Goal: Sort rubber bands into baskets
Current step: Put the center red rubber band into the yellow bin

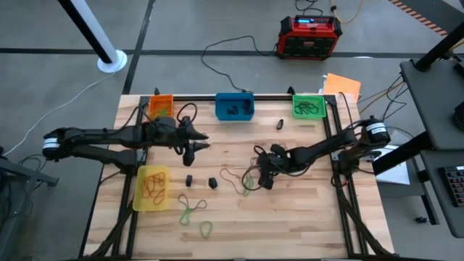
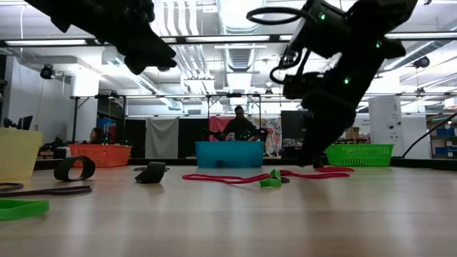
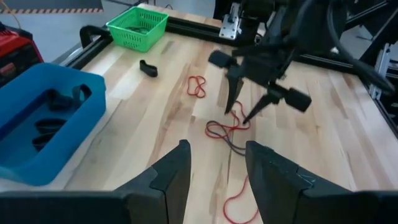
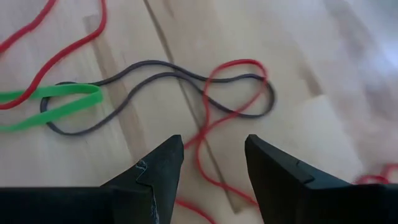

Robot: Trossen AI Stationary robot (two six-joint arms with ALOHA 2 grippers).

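High view: right gripper (image 1: 264,176) sat low over a tangle of thin red, dark and green rubber bands (image 1: 239,179) mid-bench; the left gripper (image 1: 194,143) hung apart, near the small orange plastic basket (image 1: 161,106). The blue basket (image 1: 235,106), green basket (image 1: 309,106) and translucent yellow basket (image 1: 151,188) each already had bands inside.

Low view: the tangle lay flat on the wooden bench (image 2: 285,214) under the right arm, loops crossing.

Left wrist view: left fingers (image 3: 171,171) were parted, holding nothing.

Right wrist view: right fingers (image 4: 158,165) stood apart and empty, with the red loop (image 4: 233,87) and dark loop (image 4: 155,78) just beyond the tips and the green band (image 4: 56,102) off to one side. Likely risk: the loops overlap (red through dark), so a pinch could lift two colours at once, or slip off a flat band.
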